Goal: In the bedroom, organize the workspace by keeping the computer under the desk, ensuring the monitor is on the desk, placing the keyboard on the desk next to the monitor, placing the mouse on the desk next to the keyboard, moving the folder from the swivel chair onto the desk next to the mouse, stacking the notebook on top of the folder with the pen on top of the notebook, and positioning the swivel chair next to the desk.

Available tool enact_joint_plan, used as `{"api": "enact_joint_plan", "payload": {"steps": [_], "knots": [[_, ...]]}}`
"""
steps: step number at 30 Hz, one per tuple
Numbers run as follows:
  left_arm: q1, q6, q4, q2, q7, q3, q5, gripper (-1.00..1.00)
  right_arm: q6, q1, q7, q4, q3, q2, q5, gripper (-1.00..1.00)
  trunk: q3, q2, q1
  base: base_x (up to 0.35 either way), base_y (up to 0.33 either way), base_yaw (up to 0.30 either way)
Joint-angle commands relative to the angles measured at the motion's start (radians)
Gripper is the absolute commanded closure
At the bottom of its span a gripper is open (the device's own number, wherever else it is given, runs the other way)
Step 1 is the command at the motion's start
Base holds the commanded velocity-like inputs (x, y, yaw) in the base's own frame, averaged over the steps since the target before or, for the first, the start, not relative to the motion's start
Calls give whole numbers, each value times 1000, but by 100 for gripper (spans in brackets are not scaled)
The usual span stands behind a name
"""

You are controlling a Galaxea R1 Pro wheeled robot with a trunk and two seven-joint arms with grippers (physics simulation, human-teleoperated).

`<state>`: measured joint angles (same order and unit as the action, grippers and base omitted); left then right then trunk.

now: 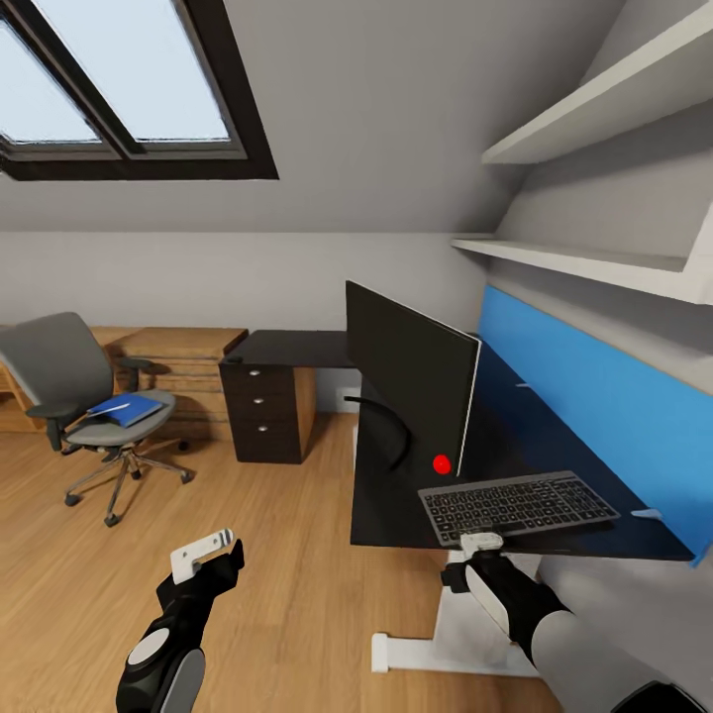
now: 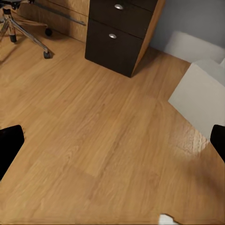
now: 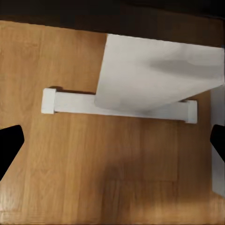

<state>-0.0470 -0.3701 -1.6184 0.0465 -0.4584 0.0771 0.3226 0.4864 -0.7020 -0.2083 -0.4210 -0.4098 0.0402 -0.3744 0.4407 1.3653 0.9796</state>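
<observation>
The wide black monitor (image 1: 411,381) stands on the black desk (image 1: 297,349). In front of it the keyboard (image 1: 517,506) lies at the desk's near edge. My right gripper (image 1: 482,543) hovers just below that edge, open, with its fingertips (image 3: 9,145) far apart over the floor. Farther left, my left gripper (image 1: 203,555) hangs open and empty above the wooden floor. Across the room the grey swivel chair (image 1: 69,391) carries the blue folder (image 1: 127,408) on its seat. The mouse and notebook are out of view; the pen lies on the folder. A pale grey box (image 2: 194,47) past the drawers could be the computer; I cannot tell.
The desk's white leg (image 1: 446,644) and its foot (image 3: 117,108) stand on the floor under my right arm. Three silver-knobbed drawers (image 1: 262,416) close the desk's far end. Low wooden cabinets (image 1: 183,361) line the back wall. Shelves (image 1: 594,262) and a blue panel (image 1: 594,396) sit above the desk.
</observation>
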Motion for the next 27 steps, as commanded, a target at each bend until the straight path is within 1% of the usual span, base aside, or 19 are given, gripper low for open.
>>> {"api": "enact_joint_plan", "payload": {"steps": [1, 4, 9, 13, 14, 16, 17, 18, 19, 20, 21, 22, 25, 26, 27], "knots": [[-1, -3, -1, 0, -8, 1, 9, -100, 5, -1, -8, -2, -9, 1, -11, -100, 1, 1, -1, -325, 0, 0], [-1, -3, -1, 0, -8, 1, 9, -100, 4, -1, -9, -3, -8, 1, -11, -100, 1, 1, -1, -301, -57, 0], [-1, -3, -1, 0, -9, 0, 8, -100, 3, -1, -10, -7, -8, 2, -11, -100, 1, 1, -1, -193, -227, 0], [-1, -3, 7, -2, -9, -2, 7, -100, 4, 0, -13, -81, -5, 22, -12, -100, 1, 1, -1, -46, -287, 0], [-1, -3, 11, -1, -9, -2, 7, -100, 5, 2, -13, -134, -5, 37, -15, -100, 1, 1, -1, -19, -184, 0], [-1, -3, 13, -1, -9, -2, 7, -100, 8, 7, -14, -195, -4, 53, -16, -100, 1, 1, -1, -14, -133, 0], [-1, -3, 14, -1, -9, -2, 7, -100, 11, 21, -15, -264, -4, 68, -18, -100, 1, 1, -1, -8, -75, 0], [-1, -3, 15, -2, -9, -2, 7, -100, 13, 33, -15, -298, -3, 76, -18, -100, 1, 1, -1, -6, -60, 0], [-1, -3, 15, -1, -9, -2, 7, -100, 17, 47, -16, -332, -3, 83, -18, -100, 1, 1, -1, -5, -48, 0], [-1, -3, 16, -2, -9, -3, 8, -100, 27, 81, -24, -395, -2, 97, -19, -100, 1, 1, -1, -3, -31, 0], [-1, -3, 16, -2, -8, -3, 8, -100, 34, 97, -31, -426, -1, 103, -20, -100, 1, 1, -1, -3, -25, 0], [-1, -3, 16, -2, -9, -3, 8, -100, 46, 125, -50, -485, 6, 113, -20, -100, 1, 1, -1, -2, -16, 0], [-1, -2, 17, -1, -8, -3, 8, -100, 59, 154, -89, -566, 17, 122, -21, -100, 1, 1, -1, -1, -10, 0], [-1, -1, 17, -1, -9, -3, 9, -100, 63, 171, -119, -613, 22, 125, -21, -100, 1, 1, -1, -1, -5, 0], [-1, -1, 17, -1, -9, -3, 8, -100, 64, 180, -135, -635, 24, 126, -21, -100, 1, 1, -1, 0, -4, 0]]}}
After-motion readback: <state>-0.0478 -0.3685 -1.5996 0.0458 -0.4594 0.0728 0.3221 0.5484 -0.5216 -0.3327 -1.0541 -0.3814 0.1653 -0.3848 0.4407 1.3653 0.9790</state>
